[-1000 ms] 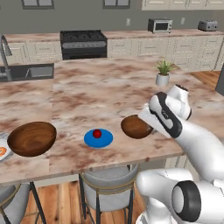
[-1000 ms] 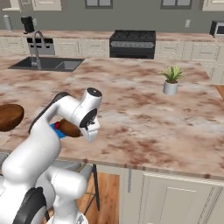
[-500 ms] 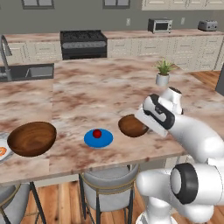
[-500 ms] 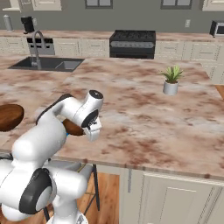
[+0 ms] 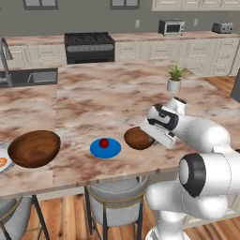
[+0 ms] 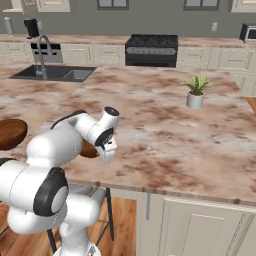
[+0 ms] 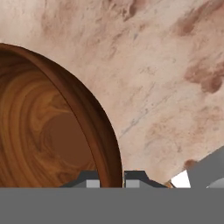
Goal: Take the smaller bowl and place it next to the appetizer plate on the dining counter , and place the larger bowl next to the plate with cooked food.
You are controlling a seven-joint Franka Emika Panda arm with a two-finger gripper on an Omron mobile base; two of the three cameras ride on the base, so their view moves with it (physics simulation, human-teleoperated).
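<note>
Small bowl (image 7: 52,131): dark reddish-brown wood, ringed grain inside, smooth satin rim.
Large bowl (image 5: 33,149): brown wood, grain visible, smooth.
Island counter (image 5: 103,98): brown-and-cream marbled stone, polished, smooth.
Blue plate (image 5: 105,148): flat matt blue, looks plastic or glazed; cannot tell which.
Stool (image 5: 117,199): grey seat, thin dark metal legs.
Floor (image 5: 70,220): wood planks.
Stove (image 5: 89,47): black, slightly glossy.

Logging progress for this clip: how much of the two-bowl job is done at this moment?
Done: the larger bowl sits beside the plate with cooked food. In hand: the gripper is shut on the rim of the smaller bowl, close to the right of the appetizer plate on the dining counter. Left: setting it down next to the plate, letting go and backing off.
</note>
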